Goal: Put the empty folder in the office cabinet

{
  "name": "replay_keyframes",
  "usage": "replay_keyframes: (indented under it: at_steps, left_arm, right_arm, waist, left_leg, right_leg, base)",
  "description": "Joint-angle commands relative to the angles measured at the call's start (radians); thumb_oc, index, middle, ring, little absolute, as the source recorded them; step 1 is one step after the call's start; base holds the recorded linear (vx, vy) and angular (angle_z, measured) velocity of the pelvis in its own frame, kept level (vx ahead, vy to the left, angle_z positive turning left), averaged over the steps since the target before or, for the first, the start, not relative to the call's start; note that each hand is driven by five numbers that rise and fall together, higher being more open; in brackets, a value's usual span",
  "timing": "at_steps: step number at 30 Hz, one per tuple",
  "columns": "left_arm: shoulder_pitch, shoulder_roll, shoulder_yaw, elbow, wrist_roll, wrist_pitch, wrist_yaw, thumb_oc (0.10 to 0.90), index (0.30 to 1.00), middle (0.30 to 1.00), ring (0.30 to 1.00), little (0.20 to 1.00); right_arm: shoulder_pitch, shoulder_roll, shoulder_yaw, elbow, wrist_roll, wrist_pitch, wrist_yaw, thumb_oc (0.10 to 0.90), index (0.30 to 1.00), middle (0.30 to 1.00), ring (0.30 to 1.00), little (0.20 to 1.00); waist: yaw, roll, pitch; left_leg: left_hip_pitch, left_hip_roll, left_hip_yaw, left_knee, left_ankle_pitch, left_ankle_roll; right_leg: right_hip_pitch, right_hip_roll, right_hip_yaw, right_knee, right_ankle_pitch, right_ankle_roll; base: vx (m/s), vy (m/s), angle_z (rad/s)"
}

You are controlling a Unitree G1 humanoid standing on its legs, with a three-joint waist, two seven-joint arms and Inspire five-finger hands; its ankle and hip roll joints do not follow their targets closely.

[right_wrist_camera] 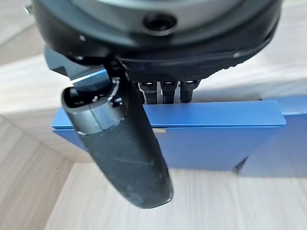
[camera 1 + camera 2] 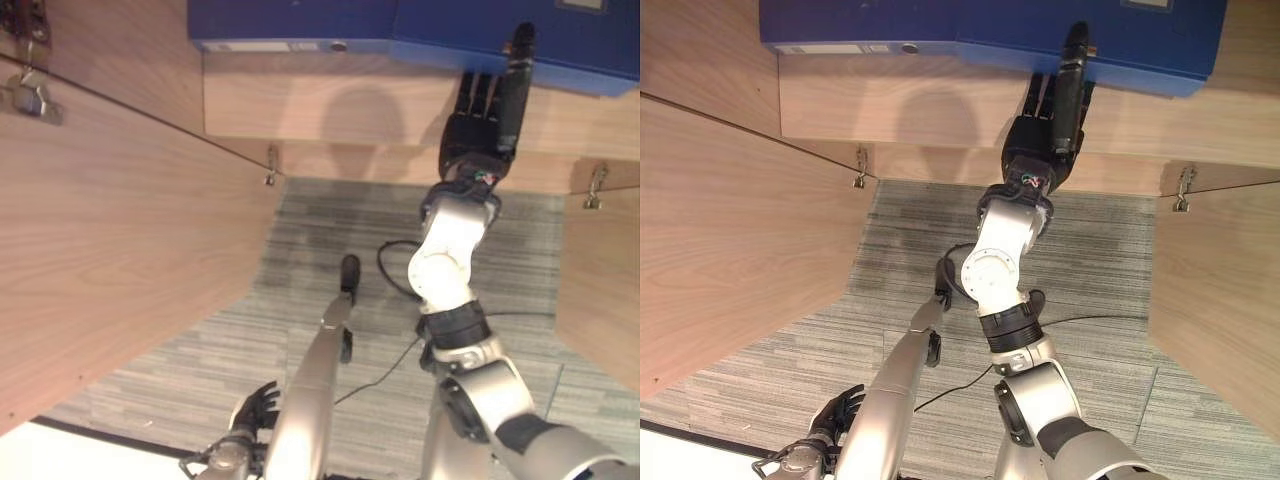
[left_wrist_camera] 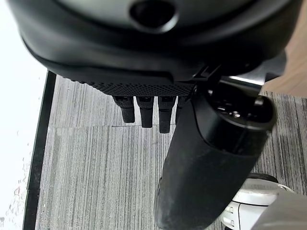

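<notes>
A blue folder [image 2: 520, 40] lies flat on the wooden cabinet shelf [image 2: 300, 110], at the top of the eye views. Another blue folder part with a white spine label [image 2: 290, 25] lies beside it to the left. My right hand [image 2: 480, 130] reaches up onto the shelf, open, its straight fingers against the folder's front edge. In the right wrist view the fingers [image 1: 165, 91] meet the blue folder [image 1: 216, 134], and the thumb [image 1: 124, 143] stands clear of it. My left hand [image 2: 255, 405] hangs low over the carpet, open and holding nothing.
The cabinet's left door [image 2: 110, 220] and right door [image 2: 600, 290] stand swung open on either side of me. Grey striped carpet [image 2: 330, 230] lies between them. A white floor strip [image 2: 60, 455] with a dark edge runs at the lower left.
</notes>
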Motion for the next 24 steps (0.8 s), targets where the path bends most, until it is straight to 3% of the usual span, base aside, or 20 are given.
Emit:
replay_keyframes:
  at_steps: [1, 8, 13, 17, 20, 24]
  left_arm:
    - [0.097, 0.047, -0.027, 0.048, -0.047, 0.021, 0.011, 0.8, 0.9, 0.9, 0.9, 0.9]
    - [0.09, 0.022, -0.01, 0.081, -0.051, 0.033, 0.016, 0.8, 0.9, 0.9, 0.9, 0.9]
    - [0.089, 0.024, 0.004, 0.1, -0.055, 0.036, 0.019, 0.8, 0.9, 0.9, 0.9, 0.9]
    - [0.068, 0.055, -0.001, 0.128, -0.056, 0.039, -0.001, 0.8, 0.9, 0.9, 0.9, 0.9]
    - [0.065, 0.082, 0.007, 0.15, -0.037, 0.032, -0.022, 0.8, 0.9, 0.9, 0.9, 0.9]
    - [0.067, 0.09, 0.028, 0.174, -0.021, 0.028, -0.036, 0.8, 0.9, 0.9, 0.9, 0.9]
  right_arm:
    - [-0.051, -0.061, 0.051, -0.152, -0.13, 0.032, 0.094, 0.8, 0.9, 0.9, 0.9, 0.9]
    - [0.016, -0.104, 0.067, -0.145, -0.208, 0.093, 0.024, 0.8, 0.9, 0.9, 0.9, 0.9]
    - [-0.04, -0.158, 0.106, -0.079, -0.192, 0.134, 0.023, 0.8, 0.9, 0.9, 0.9, 0.9]
    - [-0.223, -0.296, 0.146, 0.18, -0.168, 0.274, 0.023, 0.8, 0.9, 0.9, 0.9, 0.9]
    - [-0.32, -0.405, 0.212, 0.332, -0.151, 0.37, 0.087, 0.8, 0.9, 0.9, 0.9, 0.9]
    - [-0.382, -0.472, 0.278, 0.401, -0.151, 0.423, 0.152, 0.8, 0.9, 0.9, 0.9, 0.9]
  waist:
    - [0.01, 0.011, 0.005]
    - [-0.013, -0.008, 0.013]
    - [-0.009, -0.017, 0.013]
    - [0.002, -0.029, 0.01]
    - [0.01, -0.039, 0.007]
    - [0.014, -0.046, 0.01]
  left_leg:
    - [-0.016, -0.02, -0.03, 0.006, -0.074, -0.023]
    - [-0.016, -0.016, -0.028, 0.001, -0.071, -0.022]
    - [-0.018, -0.012, -0.028, 0.0, -0.068, -0.023]
    - [-0.013, -0.007, -0.032, -0.003, -0.066, -0.022]
    - [-0.011, -0.002, -0.035, -0.005, -0.063, -0.024]
    - [-0.011, 0.001, -0.035, -0.004, -0.061, -0.026]
  right_leg:
    - [0.105, -0.001, -0.047, -0.078, 0.011, 0.051]
    - [0.107, 0.002, -0.049, -0.093, 0.021, 0.05]
    - [0.109, 0.005, -0.051, -0.097, 0.025, 0.047]
    - [0.112, 0.007, -0.053, -0.1, 0.029, 0.046]
    - [0.114, 0.009, -0.057, -0.105, 0.031, 0.044]
    - [0.117, 0.014, -0.062, -0.109, 0.031, 0.041]
  base:
    - [0.0, 0.0, 0.0]
    - [0.0, 0.0, 0.0]
    - [0.0, 0.0, 0.0]
    - [0.0, -0.004, -0.01]
    - [0.0, 0.0, 0.0]
    - [0.0, -0.007, -0.03]
